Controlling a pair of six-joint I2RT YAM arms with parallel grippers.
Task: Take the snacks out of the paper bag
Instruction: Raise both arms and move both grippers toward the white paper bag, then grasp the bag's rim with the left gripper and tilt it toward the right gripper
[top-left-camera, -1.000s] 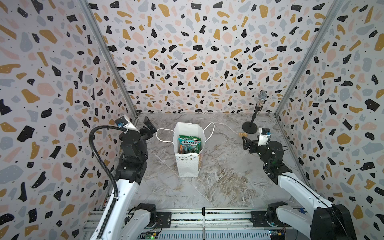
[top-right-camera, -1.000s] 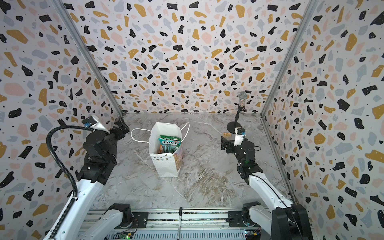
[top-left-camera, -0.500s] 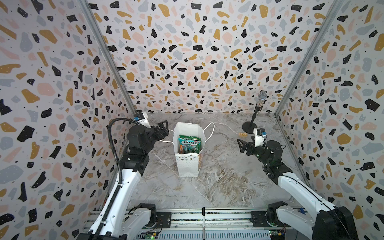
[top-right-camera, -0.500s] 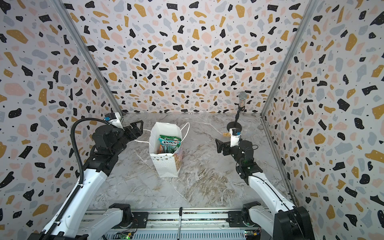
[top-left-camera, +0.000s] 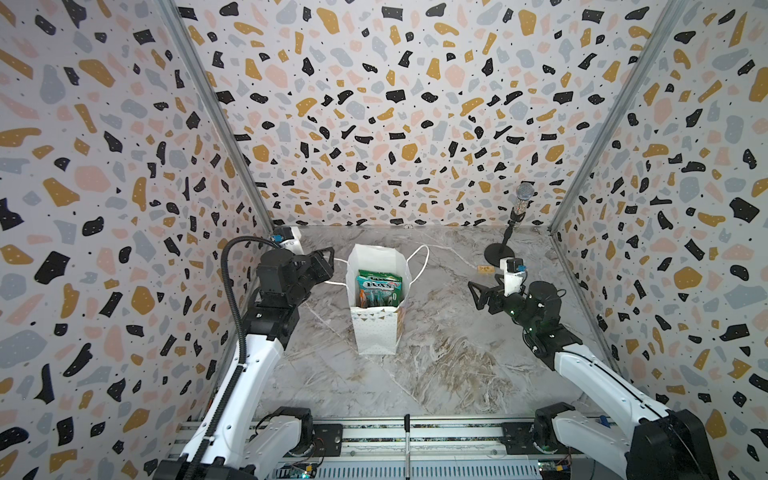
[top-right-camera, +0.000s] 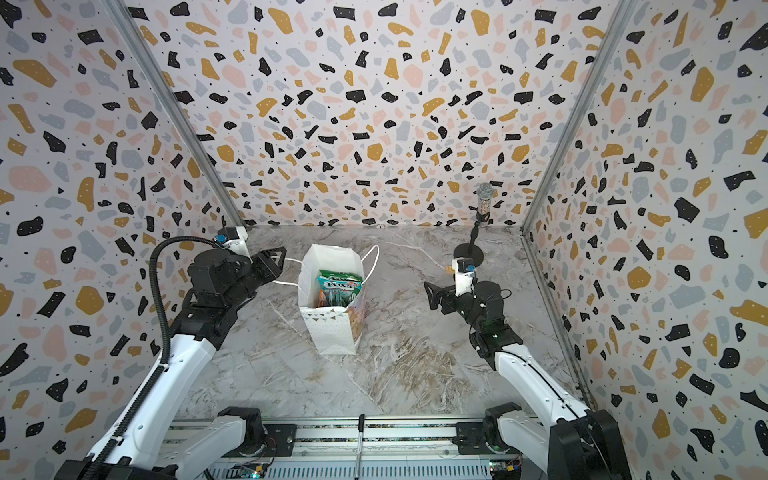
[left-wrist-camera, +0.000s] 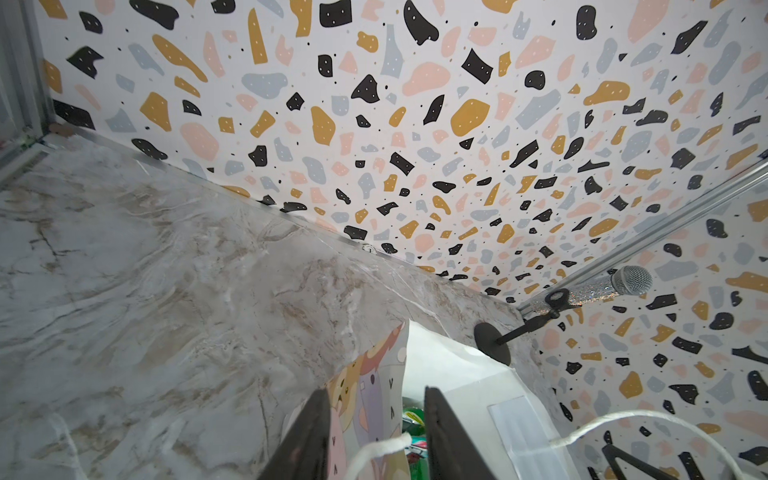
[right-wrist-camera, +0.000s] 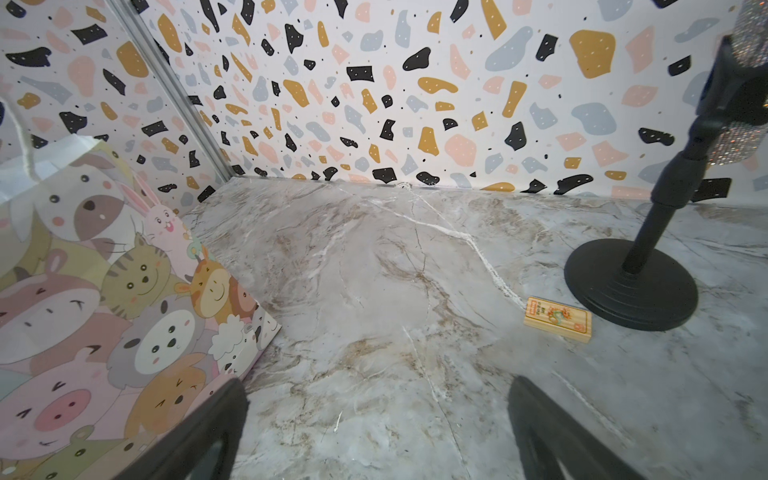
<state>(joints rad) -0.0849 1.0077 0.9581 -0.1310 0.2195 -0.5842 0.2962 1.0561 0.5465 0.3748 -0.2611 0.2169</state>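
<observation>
Beside paper bag, left fingers part-open

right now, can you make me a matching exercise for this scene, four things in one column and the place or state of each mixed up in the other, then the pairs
Things:
1. snacks
2. wooden block
3. microphone
4. right gripper

Places or states:
A. on a black stand near the back right corner
B. fingers spread wide, holding nothing, apart from the paper bag
C. standing inside the paper bag
D. flat on the table beside the black stand's round base

Pairs: 1-C, 2-D, 3-A, 4-B
</observation>
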